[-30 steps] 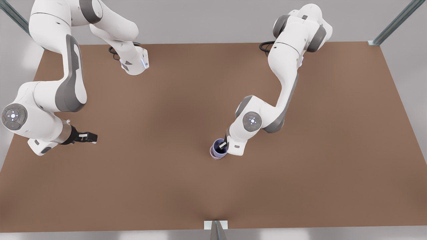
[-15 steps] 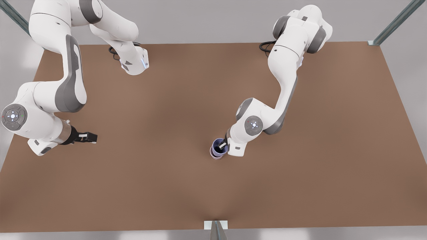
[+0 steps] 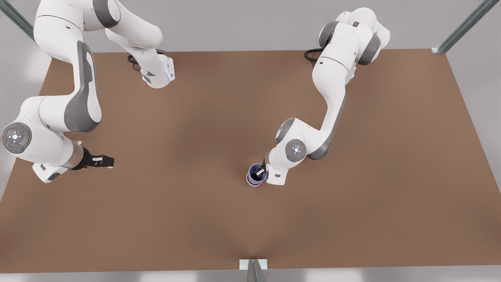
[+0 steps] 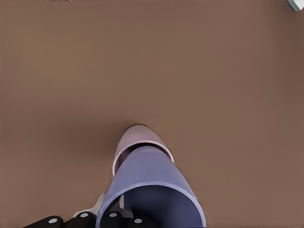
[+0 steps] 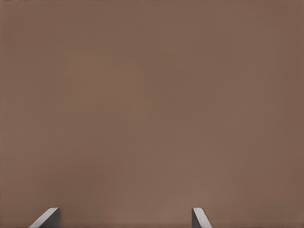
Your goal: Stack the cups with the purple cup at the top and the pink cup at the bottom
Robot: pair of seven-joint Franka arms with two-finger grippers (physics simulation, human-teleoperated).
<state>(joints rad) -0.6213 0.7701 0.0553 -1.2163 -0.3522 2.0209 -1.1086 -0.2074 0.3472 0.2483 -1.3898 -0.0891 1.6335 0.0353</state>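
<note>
While the left gripper (image 3: pixel 260 171) is pinching the purple cup (image 3: pixel 256 175) by its rim, nesting it into the pink cup (image 4: pixel 134 142) at center frame, the right gripper (image 3: pixel 105 160) is waiting at left, fingers apart, holding nothing.

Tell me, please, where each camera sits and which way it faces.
Front view: overhead, facing the table; both arms, right tool waiting open at its left.
Left wrist view: over purple cup nested in pink cup; left tool grips purple rim.
Right wrist view: facing the table; own fingertips.
Shared: front and left wrist views show the cups.
</note>
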